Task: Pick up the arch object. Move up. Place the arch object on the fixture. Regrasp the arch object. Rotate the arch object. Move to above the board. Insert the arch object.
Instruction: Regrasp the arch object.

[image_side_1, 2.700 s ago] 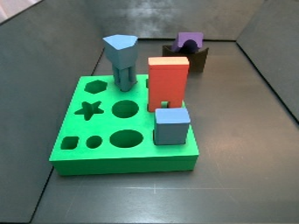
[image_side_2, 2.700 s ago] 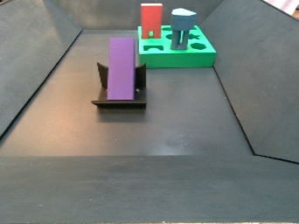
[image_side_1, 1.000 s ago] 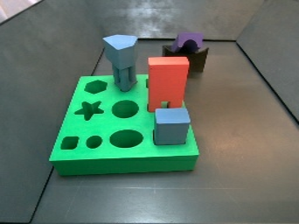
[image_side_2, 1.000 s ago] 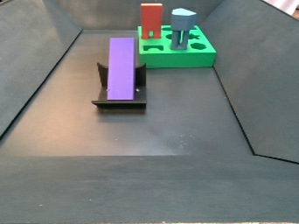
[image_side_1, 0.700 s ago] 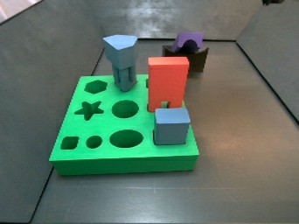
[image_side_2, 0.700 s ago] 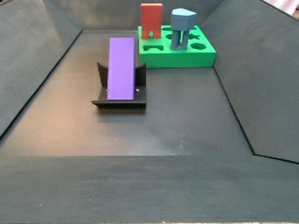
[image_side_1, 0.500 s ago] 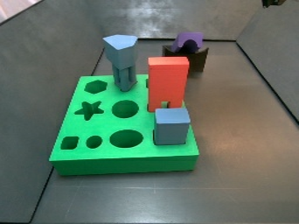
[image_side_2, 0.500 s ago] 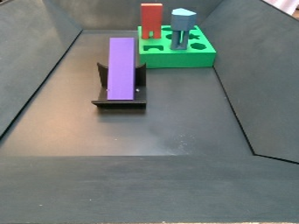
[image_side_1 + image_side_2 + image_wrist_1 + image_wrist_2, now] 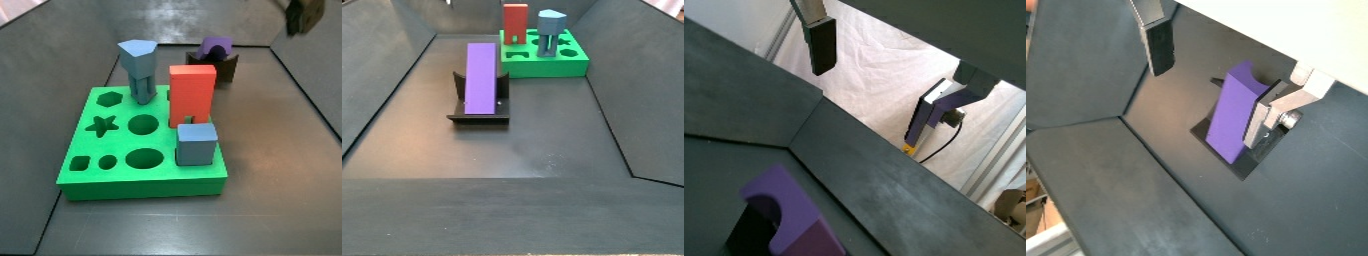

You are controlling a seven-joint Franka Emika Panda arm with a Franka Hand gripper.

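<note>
Plain purple elongated arch object [image 9: 481, 77] lies lengthwise in small dark U-topped fixture [image 9: 477, 113], well apart from bright green cut-out board [image 9: 143, 145]. End effector [image 9: 1217, 62] above fixture, fingers [image 9: 1160, 48] spread, empty. Judged step: regrasp. Next: descend, straddle purple block, close.

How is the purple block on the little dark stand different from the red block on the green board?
The arch object is purple and lies tilted on the fixture, off the board; the red block stands upright on the board. The arch object has a curved notch at one end, seen in a side view; the red block has a square one, at its bottom end. Both are elongated blocks, and neither is held: the gripper hangs open above the arch object.
</note>
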